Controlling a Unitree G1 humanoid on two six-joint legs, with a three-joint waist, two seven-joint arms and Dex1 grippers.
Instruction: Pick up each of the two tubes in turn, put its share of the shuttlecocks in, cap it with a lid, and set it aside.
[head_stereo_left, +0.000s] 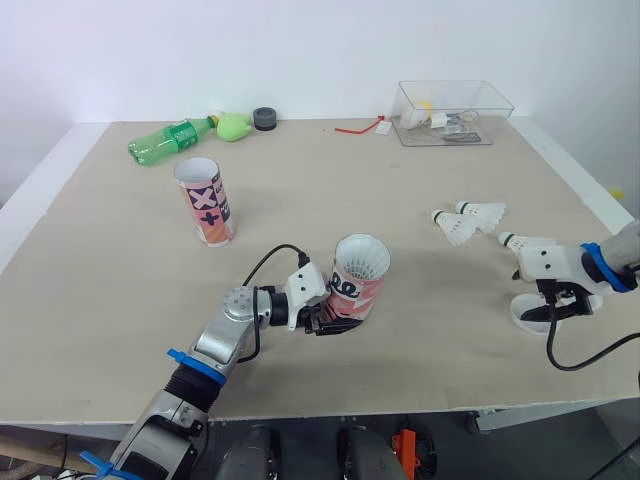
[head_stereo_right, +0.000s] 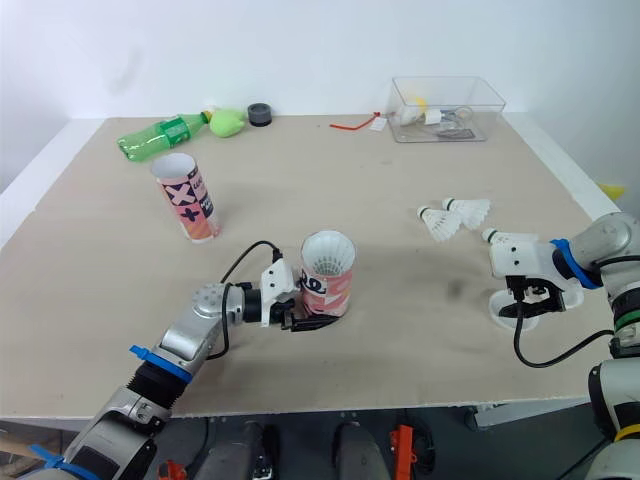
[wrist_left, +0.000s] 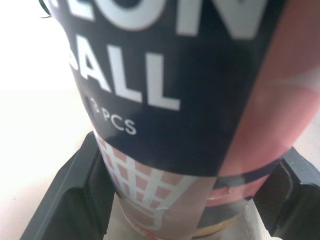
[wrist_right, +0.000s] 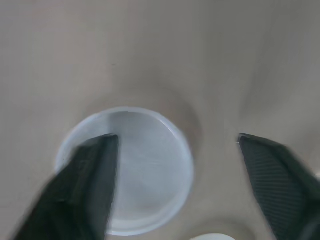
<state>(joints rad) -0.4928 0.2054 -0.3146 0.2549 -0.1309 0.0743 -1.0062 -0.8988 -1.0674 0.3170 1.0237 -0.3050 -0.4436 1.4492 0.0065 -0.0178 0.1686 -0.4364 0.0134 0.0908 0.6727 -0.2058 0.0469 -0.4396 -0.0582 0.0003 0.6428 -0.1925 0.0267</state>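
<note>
At lower centre, the left gripper (head_stereo_left: 330, 322) clamps the base of the pink-and-navy cardboard tube (head_stereo_left: 358, 288), which is already loaded. At right, the right gripper (wrist_right: 175, 142) hangs spread over the round white plastic lid (wrist_right: 137, 175). Capping looks next, which calls for pinching the lid's rim squarely.

The tube (wrist_left: 200, 100) is crowding the left wrist view — its mouth and much of its lettering are running off the edges, and its base is covering the inner faces of the left gripper's fingers (wrist_left: 65, 200). In the right wrist view the right gripper's finger (wrist_right: 90, 185), blurred, is overlapping one side of the lid (wrist_right: 150, 170), while a pale curved sliver (wrist_right: 210, 236) is being clipped by the edge. The bits (head_stereo_left: 445, 122) in the clear box (head_stereo_left: 503, 112) are looking too small to name.
</note>
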